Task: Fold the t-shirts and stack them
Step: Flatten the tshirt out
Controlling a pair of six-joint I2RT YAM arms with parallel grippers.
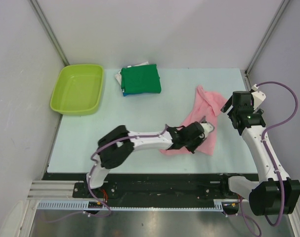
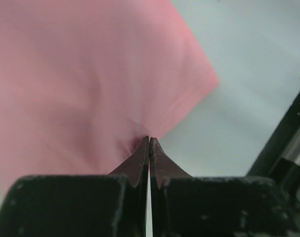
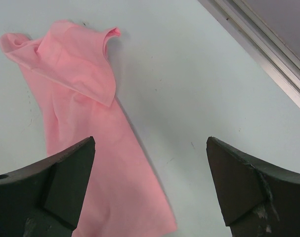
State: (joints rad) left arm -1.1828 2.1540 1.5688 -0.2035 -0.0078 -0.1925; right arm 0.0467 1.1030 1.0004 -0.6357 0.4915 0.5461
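A light pink t-shirt [image 1: 207, 106] lies crumpled at the right of the table, one sleeve folded over at its far end [image 3: 75, 74]. My left gripper [image 1: 207, 127] reaches across from the left and is shut on the pink shirt, its fingertips [image 2: 140, 153] pinching a pucker of cloth [image 2: 90, 84] near the hem. My right gripper [image 1: 230, 106] hovers open just right of the shirt, and its fingers [image 3: 65, 168] straddle the shirt's right edge above the table. A folded stack with a dark green t-shirt [image 1: 141, 80] on top sits at the back centre, blue and white edges showing beneath.
A lime green plastic tub [image 1: 78, 89] stands at the back left. The pale table [image 1: 90, 133] ends at a black front rail [image 2: 288, 148] near the arm bases. A metal frame rail [image 3: 268, 54] runs along the right side.
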